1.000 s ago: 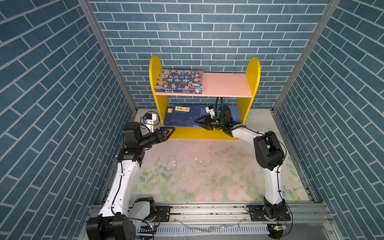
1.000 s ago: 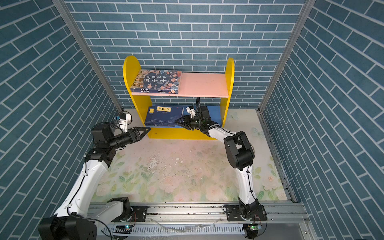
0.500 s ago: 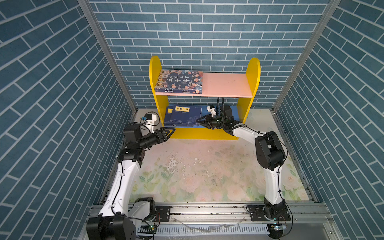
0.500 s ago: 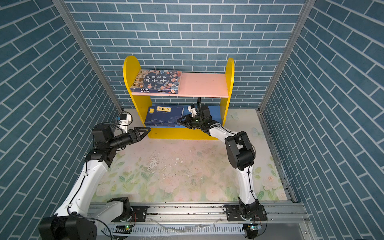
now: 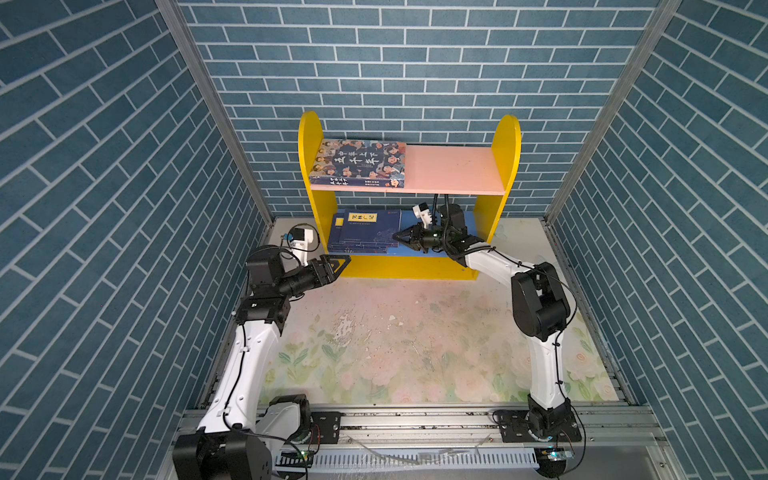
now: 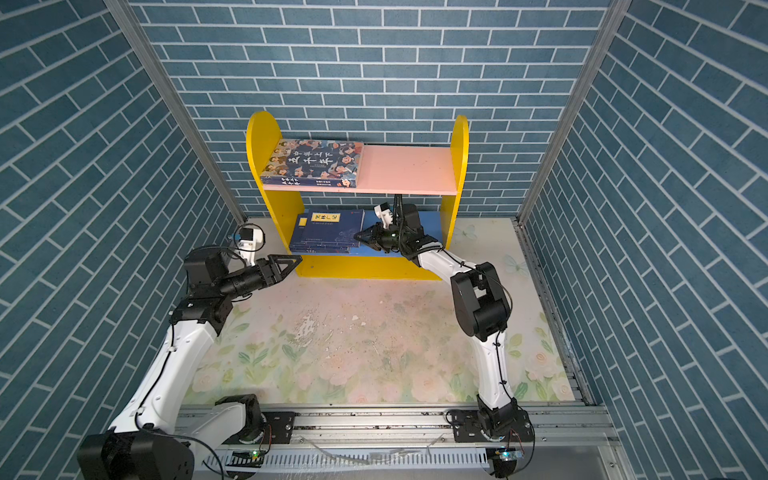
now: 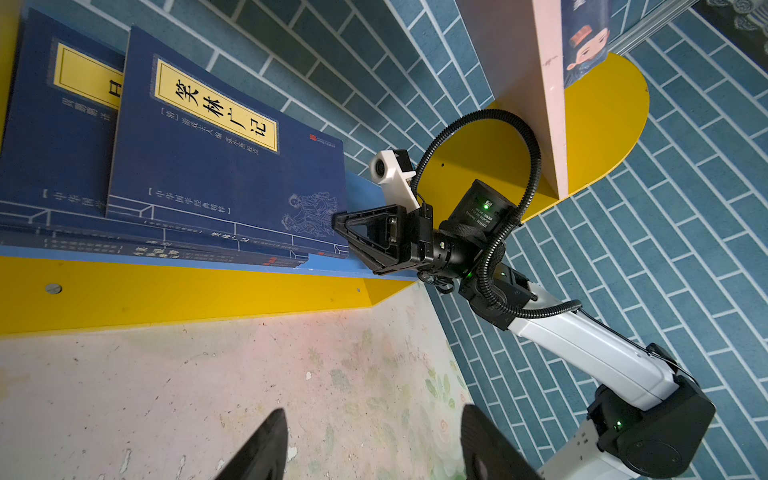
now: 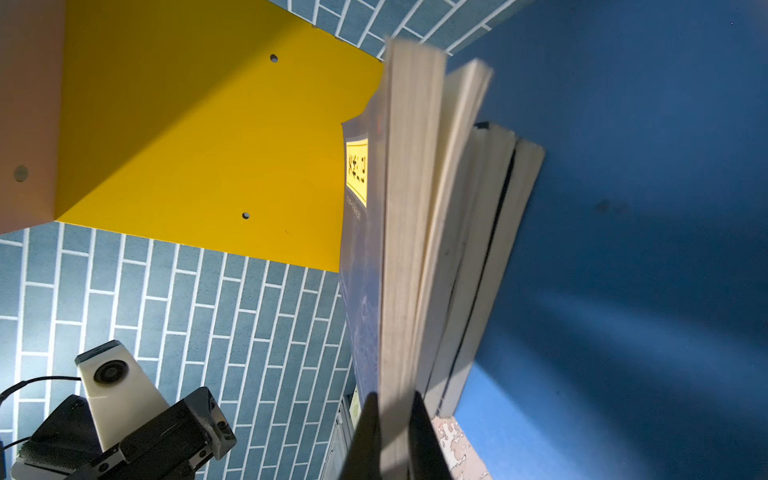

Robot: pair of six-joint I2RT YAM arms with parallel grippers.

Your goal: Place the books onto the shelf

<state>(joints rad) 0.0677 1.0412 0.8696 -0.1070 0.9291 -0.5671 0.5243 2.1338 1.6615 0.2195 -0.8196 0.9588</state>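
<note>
At twelve o'clock on the surface (image 5: 395, 332), the shelf (image 5: 309, 137) carries the faces book (image 5: 359, 163) on its pink board (image 5: 453, 170), navy books (image 5: 361, 239) stacked on the blue board (image 8: 623, 249) (right hand (image 5: 395, 237) clenched on the top navy book (image 5: 368, 224)), left hand (image 5: 345, 262) released.

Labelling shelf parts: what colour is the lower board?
Lower board: blue, best in the right wrist view.
</note>
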